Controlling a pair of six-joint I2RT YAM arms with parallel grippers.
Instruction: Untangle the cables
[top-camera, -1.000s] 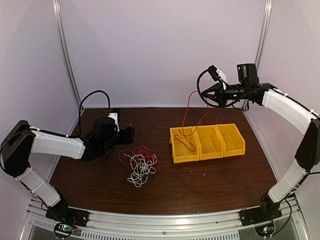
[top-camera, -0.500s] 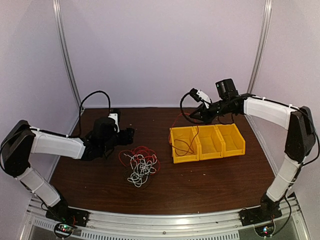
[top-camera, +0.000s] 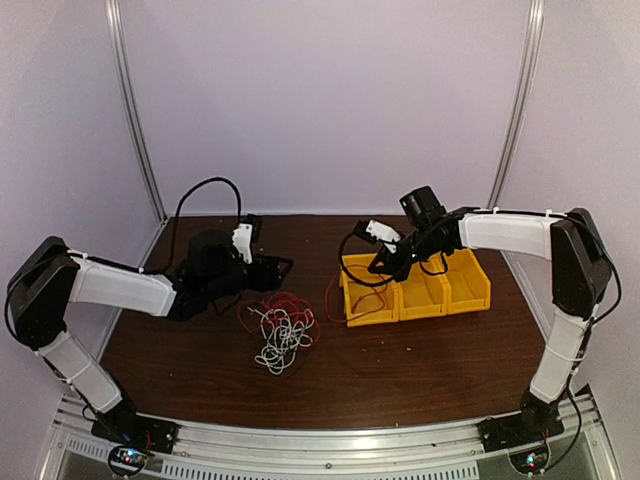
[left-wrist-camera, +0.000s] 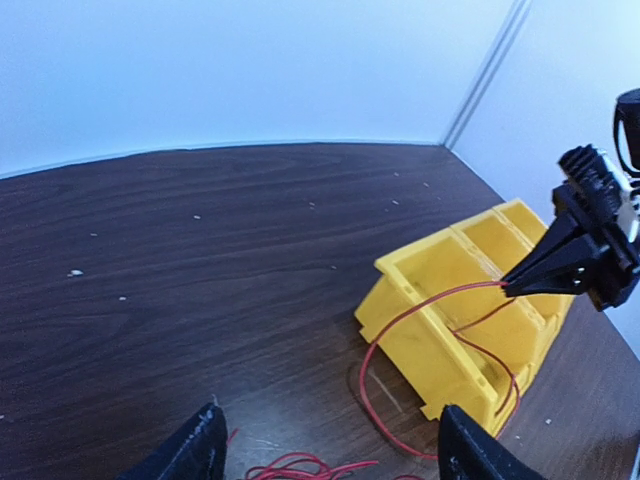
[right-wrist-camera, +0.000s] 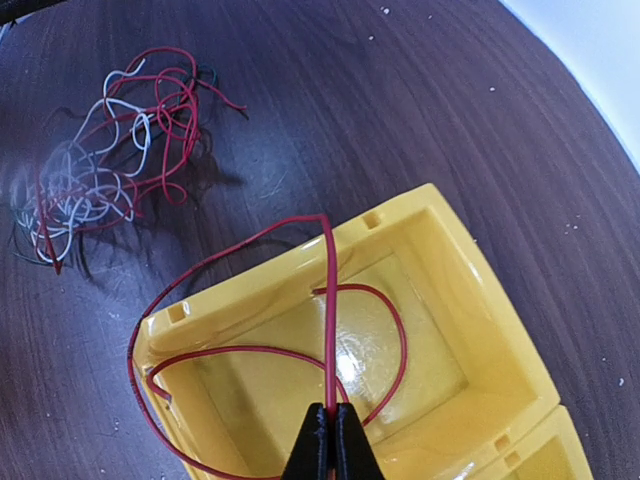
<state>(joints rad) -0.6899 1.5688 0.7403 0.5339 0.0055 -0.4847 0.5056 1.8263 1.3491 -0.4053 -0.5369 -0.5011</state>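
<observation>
The right gripper (right-wrist-camera: 331, 412) pinches a red cable (right-wrist-camera: 327, 300) over the leftmost of 3 bins (top-camera: 425, 302), with loops spilling past its outer wall. The left gripper (left-wrist-camera: 330, 455) hangs spread beside the cable clump (top-camera: 282, 332) on the bench (top-camera: 430, 365), apart from the bins and the front edge.

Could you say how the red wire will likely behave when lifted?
Probably floppy: the thin red wire droops in loose loops from the right gripper. Perhaps apt to snag, as one loop hangs outside the yellow bin.
</observation>
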